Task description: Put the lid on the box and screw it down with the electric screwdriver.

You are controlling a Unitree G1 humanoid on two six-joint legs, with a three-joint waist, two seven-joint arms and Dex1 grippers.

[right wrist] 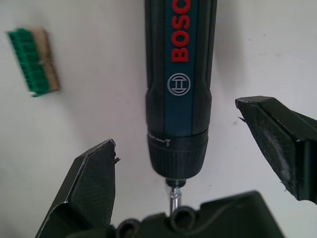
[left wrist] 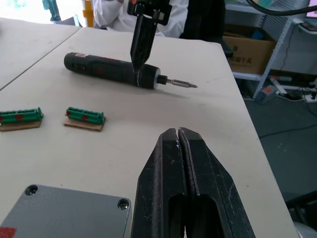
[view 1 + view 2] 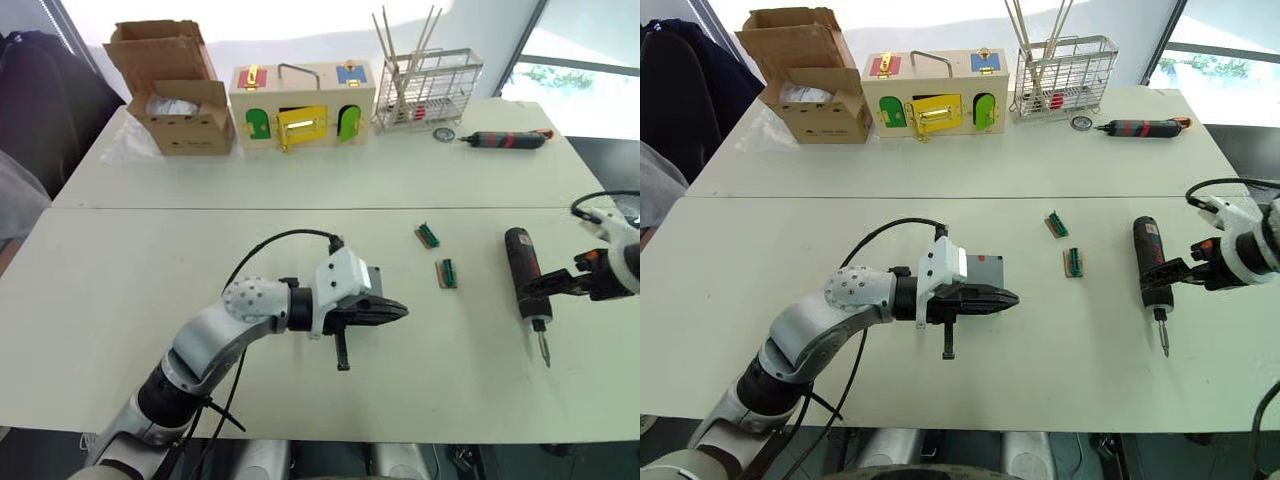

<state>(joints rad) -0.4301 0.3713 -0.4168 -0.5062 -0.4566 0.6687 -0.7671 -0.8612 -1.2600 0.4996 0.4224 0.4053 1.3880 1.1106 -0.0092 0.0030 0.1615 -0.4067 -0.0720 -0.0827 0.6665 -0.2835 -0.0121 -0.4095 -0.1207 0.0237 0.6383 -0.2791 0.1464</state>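
Observation:
The grey box (image 3: 983, 268) sits mid-table, right behind my left gripper's wrist. Its upper face (image 2: 69, 213) shows two corner screw holes and a red mark at one edge. I cannot tell the lid apart from it. My left gripper (image 3: 395, 312) is shut and empty, pointing toward the robot's right just past the box. The black electric screwdriver (image 3: 523, 272) lies on the table at the right with its bit toward the front edge. My right gripper (image 1: 185, 163) is open and straddles its chuck end, one finger (image 1: 94, 183) on each side.
Two green terminal blocks (image 3: 428, 235) (image 3: 447, 273) lie between the box and the screwdriver. Along the back stand a cardboard box (image 3: 175, 95), a wooden box with coloured doors (image 3: 300, 105), a wire rack (image 3: 428, 90) and a red-and-black screwdriver (image 3: 505, 140).

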